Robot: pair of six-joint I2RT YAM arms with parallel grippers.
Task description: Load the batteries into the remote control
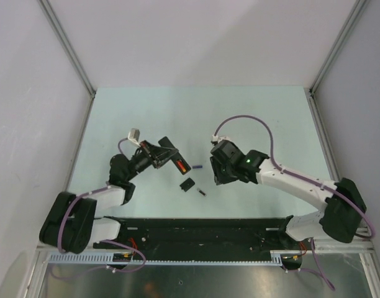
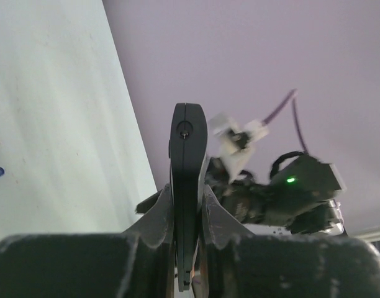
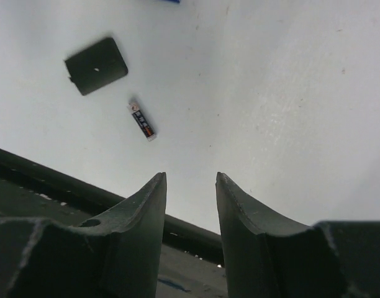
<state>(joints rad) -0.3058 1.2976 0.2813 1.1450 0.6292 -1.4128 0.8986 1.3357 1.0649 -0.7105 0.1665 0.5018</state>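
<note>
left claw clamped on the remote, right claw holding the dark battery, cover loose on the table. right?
One error: the right claw holds nothing. The right wrist view shows it open and empty, with the dark battery lying on the table near the cover. The rest stands: the left claw is clamped on the remote, and the cover lies loose.

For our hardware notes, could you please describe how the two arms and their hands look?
The left arm and right arm have black joint housings, white link shells and purple cables. The left hand and right hand are black, each with two tapered fingers. A green light glows on the right wrist.
</note>
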